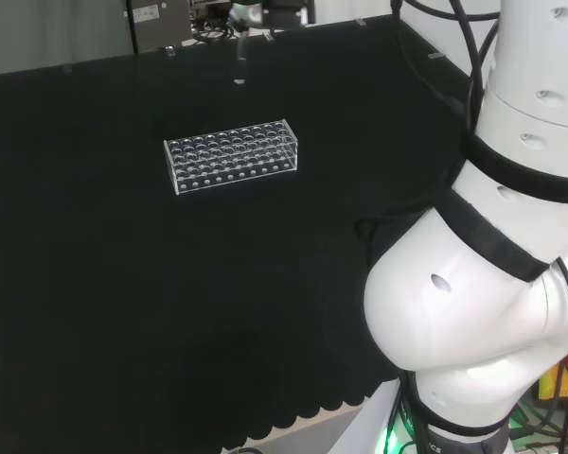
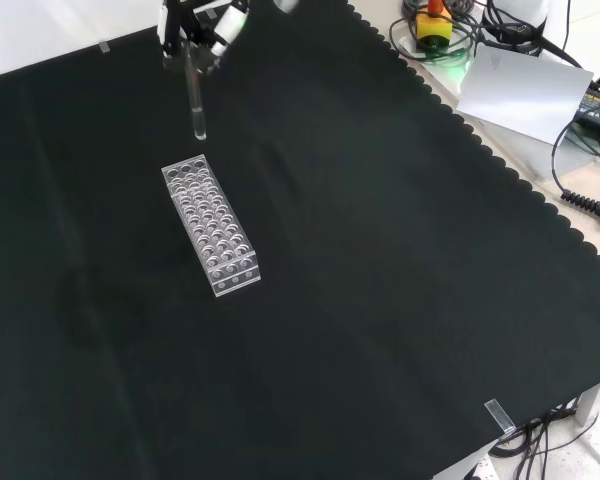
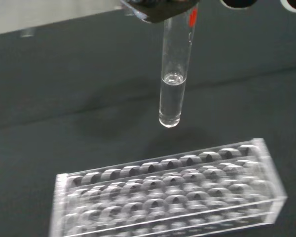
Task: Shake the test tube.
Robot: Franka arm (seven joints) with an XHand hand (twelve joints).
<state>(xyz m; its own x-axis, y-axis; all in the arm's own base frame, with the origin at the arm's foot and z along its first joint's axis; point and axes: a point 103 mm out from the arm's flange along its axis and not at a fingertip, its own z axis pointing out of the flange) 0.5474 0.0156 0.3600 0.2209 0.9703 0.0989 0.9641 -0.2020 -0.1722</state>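
Here the hand (image 2: 202,22) pinches a clear, round-bottomed test tube (image 3: 173,79) — partly filled — above the clear rack (image 3: 167,195).

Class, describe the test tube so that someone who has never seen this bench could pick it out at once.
Start at the black cloth covering the bench and find the clear rack of round holes standing on it. Just beyond the rack's far end in the front view, the hand holds the test tube upright in the air. Unlike the rack, it is one slim glass cylinder with clear liquid at its rounded bottom.

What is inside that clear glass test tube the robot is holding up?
Clear liquid fills the lower part of the clear glass test tube. The hand covers its top end, so any stopper is hidden.
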